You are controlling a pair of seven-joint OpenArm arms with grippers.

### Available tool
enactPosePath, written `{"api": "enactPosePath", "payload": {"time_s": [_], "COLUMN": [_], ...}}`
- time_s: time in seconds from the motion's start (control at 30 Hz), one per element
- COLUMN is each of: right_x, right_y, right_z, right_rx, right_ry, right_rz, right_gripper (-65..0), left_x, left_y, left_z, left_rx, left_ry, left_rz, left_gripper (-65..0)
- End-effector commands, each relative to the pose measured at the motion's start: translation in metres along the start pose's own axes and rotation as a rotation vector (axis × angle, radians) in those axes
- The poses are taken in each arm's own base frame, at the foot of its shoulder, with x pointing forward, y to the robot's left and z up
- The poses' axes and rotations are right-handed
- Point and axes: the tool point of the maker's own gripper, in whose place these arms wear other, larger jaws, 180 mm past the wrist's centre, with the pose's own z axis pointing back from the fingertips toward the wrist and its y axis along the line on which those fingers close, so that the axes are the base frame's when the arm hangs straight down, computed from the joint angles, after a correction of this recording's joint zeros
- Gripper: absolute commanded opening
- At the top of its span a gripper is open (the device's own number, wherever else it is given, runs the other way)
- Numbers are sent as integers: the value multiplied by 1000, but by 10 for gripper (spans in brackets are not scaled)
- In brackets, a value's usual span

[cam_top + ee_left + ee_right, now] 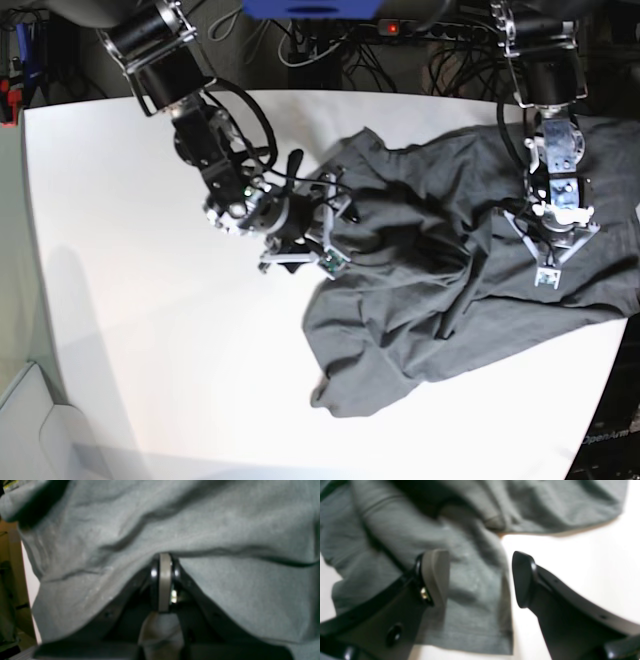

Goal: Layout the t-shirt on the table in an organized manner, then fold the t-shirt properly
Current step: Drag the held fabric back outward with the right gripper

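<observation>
Wide bare white surface (130,330) to the left of and below the t-shirt (440,290) in the base view, plenty of free room there; curved left edge bordered by a pale band. On the t-shirt's right, cloth running almost to the surface's edge, little margin. Behind the far edge, dark clutter of cables and a blue box (310,8). Dark charcoal t-shirt lying crumpled and wrinkled, spread across the right half of the surface, one lobe trailing down toward the near edge. Right fingers (480,578) spread wide apart at the t-shirt's left border, grasping nothing: in the wrist view, the tan-padded one over the cloth, the black one over bare white beyond the hem; contact with the fabric unclear through the blur. Left fingers (164,580) clenched tight on a fold of the t-shirt, at its right part, grey cloth draped around and over them, filling nearly the whole wrist view, with a pinched tongue of fabric showing below the pads.
</observation>
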Motion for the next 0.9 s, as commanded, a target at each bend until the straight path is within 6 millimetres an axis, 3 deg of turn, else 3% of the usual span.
{"api": "enactPosePath", "payload": {"time_s": [0.0, 0.23, 0.33, 0.73, 0.8, 0.87], "right_x": [25, 16, 13, 21, 18, 9], "right_y": [-5, -7, -17, -31, -28, -22], "right_z": [3, -3, -9, -18, -19, -20], "right_rx": [-7, -1, -7, -14, -8, 3], "right_ry": [-73, -46, -22, -5, -1, 14], "right_rz": [5, -6, -11, -11, -12, -24], "right_gripper": [-289, -289, -289, -294, -322, -396], "left_x": [-29, -29, -29, -29, -28, -28], "left_y": [-25, -28, -28, -30, -30, -30], "left_z": [-3, -3, -3, -3, -3, -3], "left_rx": [-88, -92, -92, -95, -95, -95], "left_ry": [109, 109, 109, 108, 107, 107], "left_rz": [-17, -15, -15, -19, -19, -19], "left_gripper": [-645, -645, -645, -645, -645, -645]}}
